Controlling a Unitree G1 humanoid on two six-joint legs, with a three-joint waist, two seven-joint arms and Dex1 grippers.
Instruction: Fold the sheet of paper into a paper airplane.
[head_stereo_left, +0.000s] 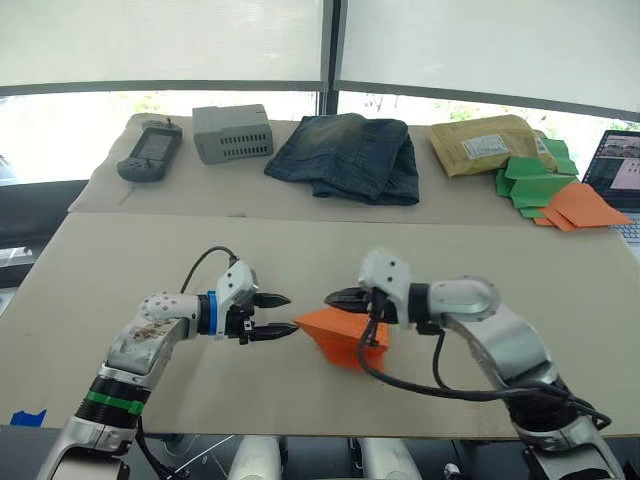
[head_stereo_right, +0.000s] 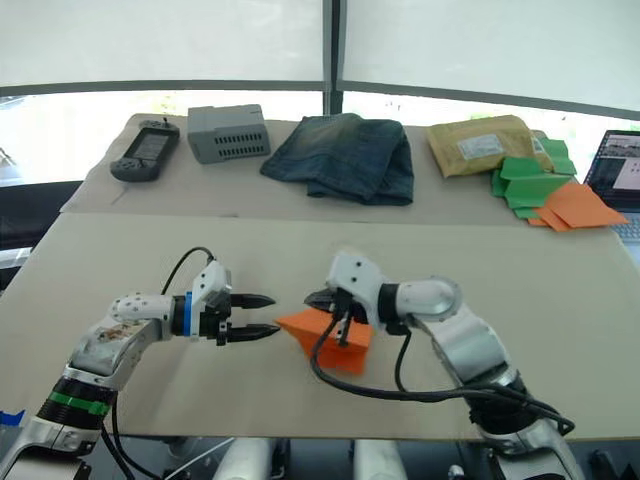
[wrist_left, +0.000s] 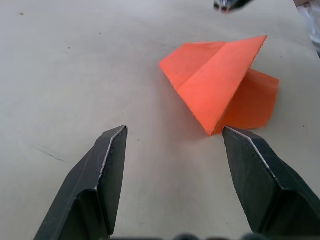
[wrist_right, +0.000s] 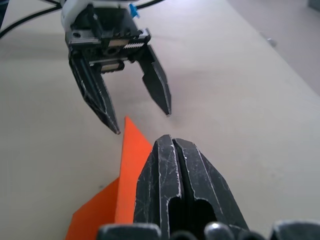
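One orange paper airplane (head_stereo_left: 342, 334) lies partly folded on the near middle of the tan table (head_stereo_left: 560, 300). The right gripper (head_stereo_left: 335, 297), fingers pressed together with nothing between them, hovers above its far edge. The left gripper (head_stereo_left: 283, 315) faces its left tip, fingers spread apart. Across the far side lie one handheld device (head_stereo_left: 150, 151), one grey box (head_stereo_left: 232, 132), one pair of jeans (head_stereo_left: 350, 155), one padded envelope (head_stereo_left: 487, 143), and a pile of green (head_stereo_left: 535, 178) and pale orange paper shapes (head_stereo_left: 585, 206).

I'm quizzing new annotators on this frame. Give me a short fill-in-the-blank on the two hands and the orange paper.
1. The left hand has its fingers ____.
2. The right hand has its fingers ____.
3. The folded orange paper lies on the ____.
4. Among the far items, the jeans sit to the robot's ____ of the grey box.

Missing words: open; shut; table; right
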